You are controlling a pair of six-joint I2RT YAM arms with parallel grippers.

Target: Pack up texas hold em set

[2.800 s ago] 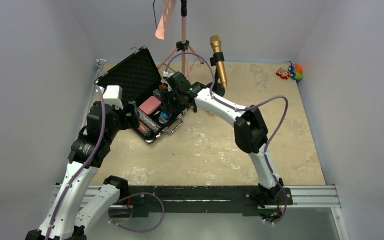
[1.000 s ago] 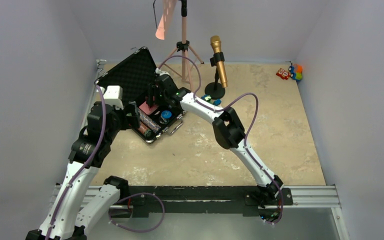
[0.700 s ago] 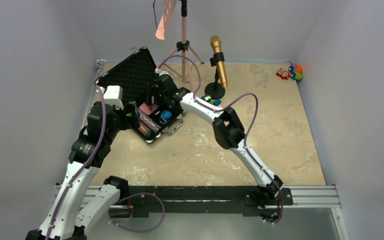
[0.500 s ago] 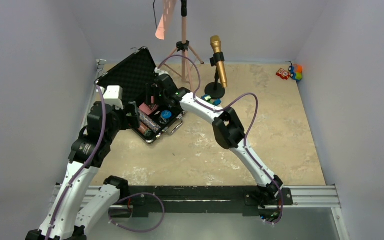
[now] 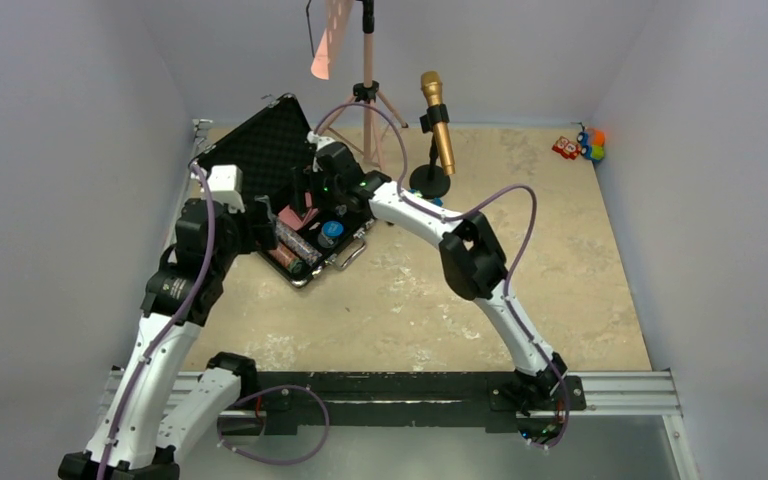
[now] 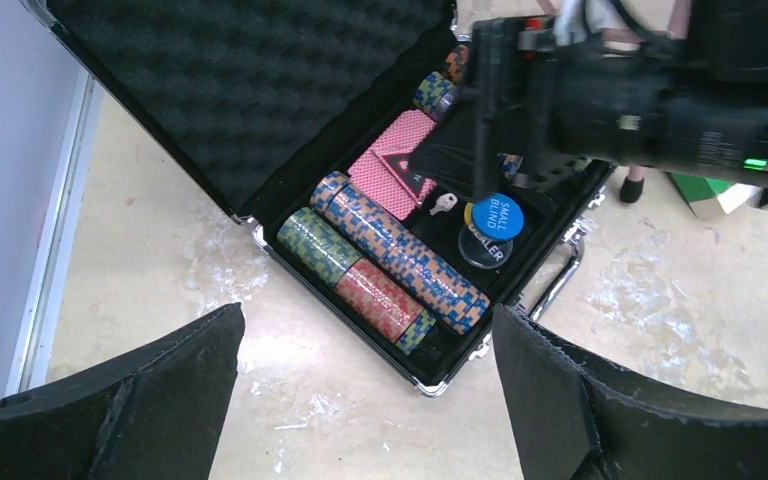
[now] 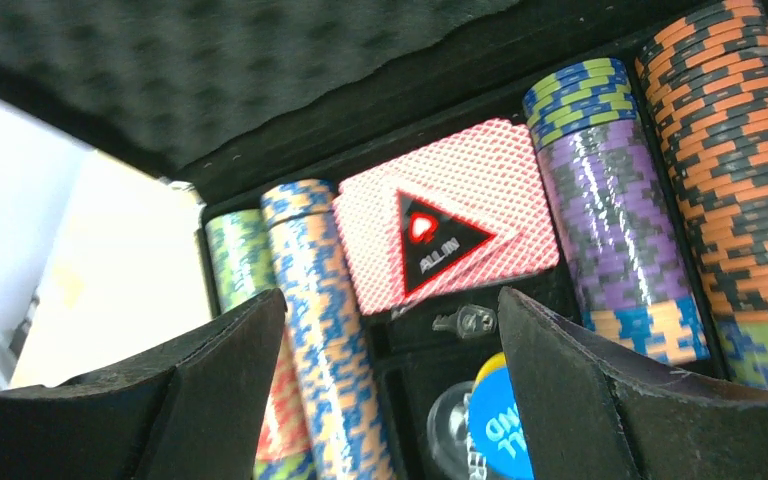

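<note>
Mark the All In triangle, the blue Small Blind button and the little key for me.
All In triangle [image 7: 438, 243]: right wrist view, its black centre.
Small Blind button [image 6: 498, 216]: left wrist view, middle of its blue face.
Key [image 6: 443, 205]: left wrist view, its silver head.

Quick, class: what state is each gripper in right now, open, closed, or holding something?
Left gripper: open, empty, above the briefcase.
Right gripper: open, empty, over the ALL IN button.
</note>
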